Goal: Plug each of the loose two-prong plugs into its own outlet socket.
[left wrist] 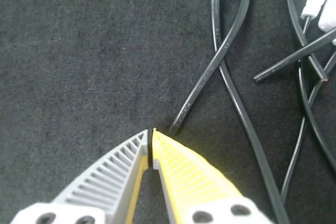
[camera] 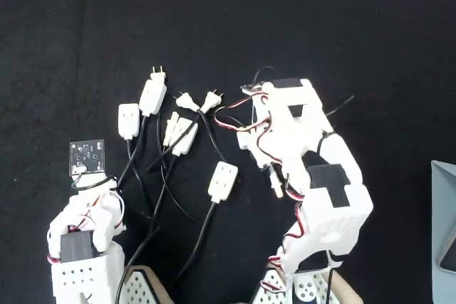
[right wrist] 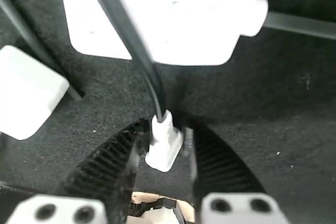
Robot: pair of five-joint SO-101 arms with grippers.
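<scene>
right jaws: black and ribbed, part open around the flanks of a small white plug (right wrist: 164, 150). its black cord (right wrist: 131, 40) runs off across a rounded white socket (right wrist: 173, 19) that lies just beyond on the cloth. a second white block (right wrist: 26, 98) lies beside that one.

left jaws: one grey and one yellow, both ribbed. the tips are pressed together with nothing between them, low over bare cloth. the cut end of a black lead (left wrist: 189, 103) lies just beside the tips, and more leads cross farther out.

the surface (camera: 356, 33) is matte black felt. it lies bare along the far edge and out to the right, where a grey box (camera: 445, 226) cuts the edge.

the tangle sits mid-left. two loose plugs (camera: 187, 100) with bare prongs lie near each other at its far side, and a long white adapter (camera: 152, 95) lies beside them. a flat socket strip (camera: 128, 120) is at its left, and a lone outlet (camera: 222, 180) lies nearer the front on its own lead.

the right arm (camera: 328, 197) rises from the front edge, reaches away, then folds back down at the wrist by the tangle's right side. the left arm (camera: 85, 247) is tucked low at the front left. a small black card (camera: 86, 156) with pale dots is fixed to its wrist.
</scene>
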